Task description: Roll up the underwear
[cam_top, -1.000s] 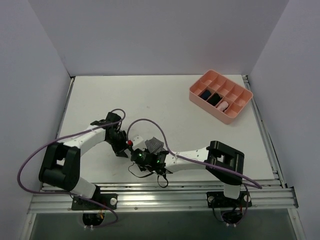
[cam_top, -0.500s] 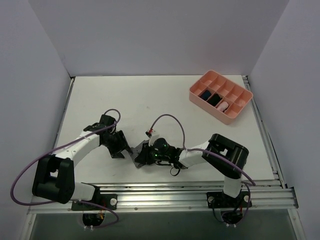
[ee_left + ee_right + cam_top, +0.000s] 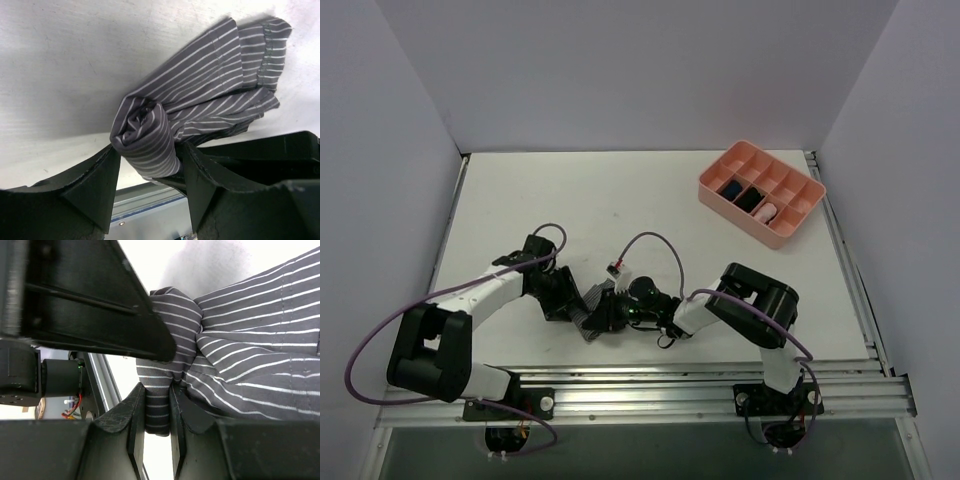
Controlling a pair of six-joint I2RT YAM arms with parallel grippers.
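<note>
The underwear (image 3: 591,306) is grey striped cloth lying near the table's front edge between my two grippers, one end rolled into a tight coil (image 3: 146,139) and the rest spread flat (image 3: 220,75). My left gripper (image 3: 149,152) stands open, its wide fingers (image 3: 95,185) flanking the coil. From the opposite side my right gripper (image 3: 156,392) is shut on a fold of the underwear (image 3: 159,410), and the flat part (image 3: 255,340) spreads to the right. In the top view the left gripper (image 3: 566,295) and right gripper (image 3: 611,310) meet at the cloth.
A pink divided tray (image 3: 750,147) stands at the back right holding dark bundles (image 3: 730,188) and a pink one (image 3: 768,211). The metal rail (image 3: 650,385) runs along the front edge just in front of the grippers. Purple cables loop over both arms.
The right gripper has carried the underwear leftward and turned. The left gripper has spread its jaws around the rolled end.
</note>
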